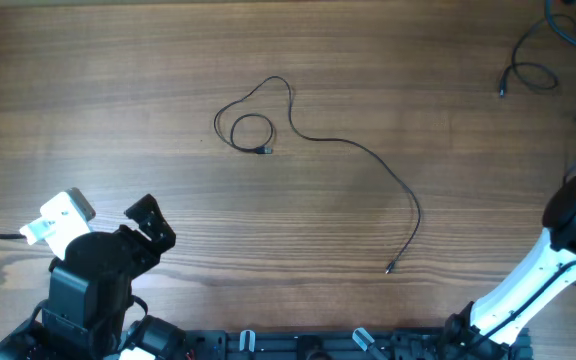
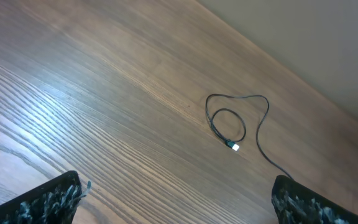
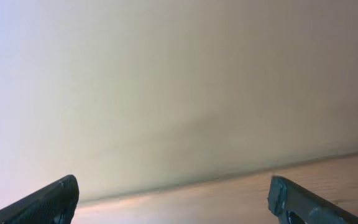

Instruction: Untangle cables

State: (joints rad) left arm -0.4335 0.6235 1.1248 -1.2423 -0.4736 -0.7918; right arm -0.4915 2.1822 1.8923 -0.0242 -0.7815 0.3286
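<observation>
One thin black cable lies alone near the middle of the counter, nothing else touching it. Its left end curls into a single small closed loop, and a wider arc passes over the top of that loop. From there the line runs right and down in a long bend to a free end near the front edge. The left wrist view shows the looped end finishing in one small pale plug (too small to read any marking).

Well apart from it, in the far right corner, more dark cable lies bunched. One strand ends in a small plug, and others run off the frame, so their number cannot be told.

The left fingers are two, spread wide with nothing between them. They sit above bare wood at the front left, well short of the loop. The right fingers are also two, parted and empty, and face a plain wall beyond the counter edge.

Two arms show from overhead. The left arm carries one white block. The right arm has a white link.
</observation>
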